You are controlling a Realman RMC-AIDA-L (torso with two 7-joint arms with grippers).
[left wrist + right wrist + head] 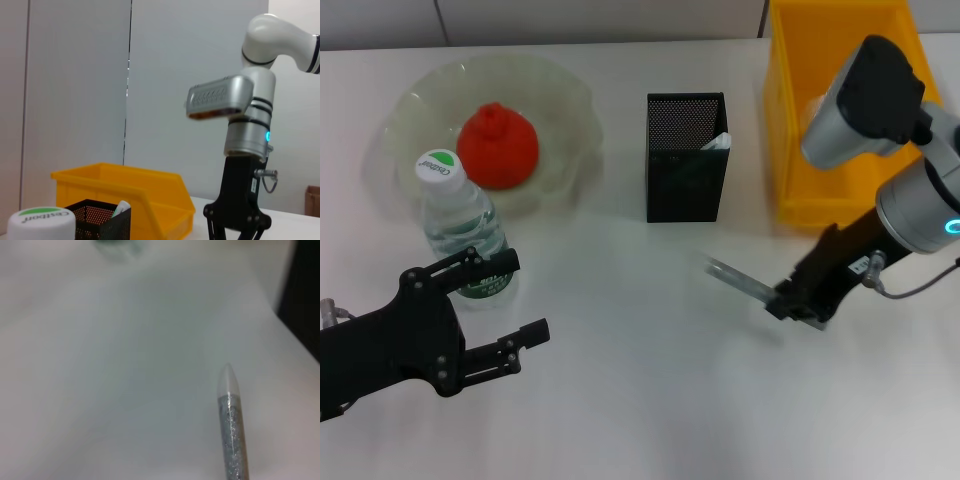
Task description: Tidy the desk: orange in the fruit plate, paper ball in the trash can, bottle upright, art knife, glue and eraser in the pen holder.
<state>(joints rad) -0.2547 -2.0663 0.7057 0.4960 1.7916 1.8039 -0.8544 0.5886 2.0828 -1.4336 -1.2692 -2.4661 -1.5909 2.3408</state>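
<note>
Low over the table, right gripper [782, 298] gripping glue [735, 275].

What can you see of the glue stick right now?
The glue is a thin grey pen-like stick, speckled and glittery along its body with a pale pointed tip. The right claw holds it by one end, lifted off the white table and slanting, tip pointing toward the pen holder, which stands a little beyond it. Only the claw touches it. In the head view it looks blurred.
</note>
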